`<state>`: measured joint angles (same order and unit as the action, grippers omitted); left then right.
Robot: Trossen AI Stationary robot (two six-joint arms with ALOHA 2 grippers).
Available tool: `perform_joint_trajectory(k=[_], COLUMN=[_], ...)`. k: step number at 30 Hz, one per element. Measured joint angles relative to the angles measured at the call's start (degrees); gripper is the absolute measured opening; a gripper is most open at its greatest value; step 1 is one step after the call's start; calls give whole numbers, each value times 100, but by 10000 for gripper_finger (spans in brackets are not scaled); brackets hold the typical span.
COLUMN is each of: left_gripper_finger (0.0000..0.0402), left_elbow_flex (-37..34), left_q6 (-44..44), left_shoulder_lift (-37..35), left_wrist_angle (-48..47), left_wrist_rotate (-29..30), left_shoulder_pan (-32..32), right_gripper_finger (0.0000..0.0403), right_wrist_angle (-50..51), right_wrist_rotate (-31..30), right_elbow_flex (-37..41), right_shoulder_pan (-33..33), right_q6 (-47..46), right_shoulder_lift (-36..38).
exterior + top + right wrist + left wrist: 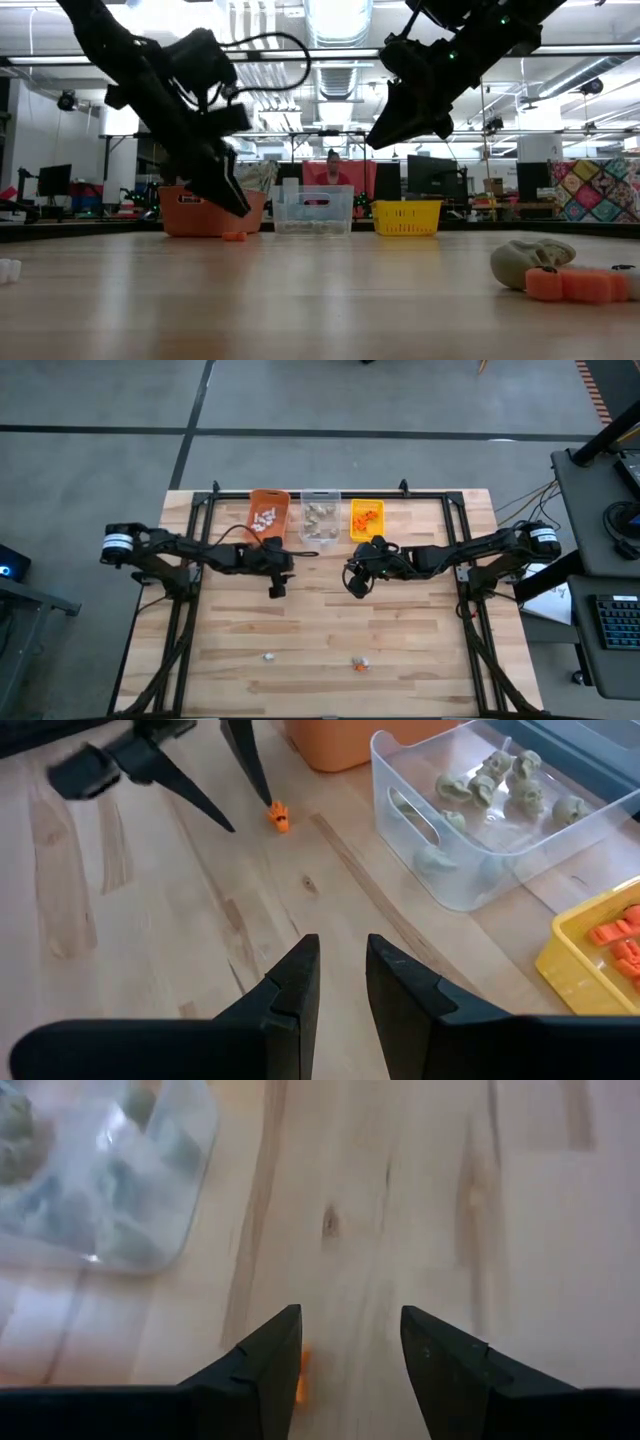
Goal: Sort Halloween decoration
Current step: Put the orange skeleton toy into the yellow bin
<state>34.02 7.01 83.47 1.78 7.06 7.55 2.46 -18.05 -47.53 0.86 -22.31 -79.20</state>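
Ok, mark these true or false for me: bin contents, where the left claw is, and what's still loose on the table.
1. The clear bin holds grey-tan trinkets. True.
2. The left claw grips an orange trinket. False: its fingers stand open over the orange trinket lying on the table.
3. The yellow bin holds white trinkets. False: it holds orange ones; the white ones are in the orange bin.
4. Trinkets remain loose at the table's near edge. True.
5. The right claw holds nothing. True.
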Motion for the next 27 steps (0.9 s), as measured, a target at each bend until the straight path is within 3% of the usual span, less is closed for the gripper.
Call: perform_joint_trajectory(k=[7, 16, 27], left_gripper_finger=[155, 149, 60], left_elbow_flex=[0, -66, -101], left_q6=[6, 2, -71], left_shoulder_lift=[410, 587, 815], left_wrist_angle=[-8, -97, 102], left_wrist_rotate=[599, 645, 643], left_shoulder_pan=[18, 156, 151], right_gripper_finger=[75, 75, 75], right_wrist_angle=[2, 11, 11], right_wrist_rotate=[1, 0, -1], right_elbow_flex=[0, 0, -2], right_shoulder_pan=[0, 0, 0], right_q6=[0, -13, -15], right_shoulder_lift=[0, 0, 2])
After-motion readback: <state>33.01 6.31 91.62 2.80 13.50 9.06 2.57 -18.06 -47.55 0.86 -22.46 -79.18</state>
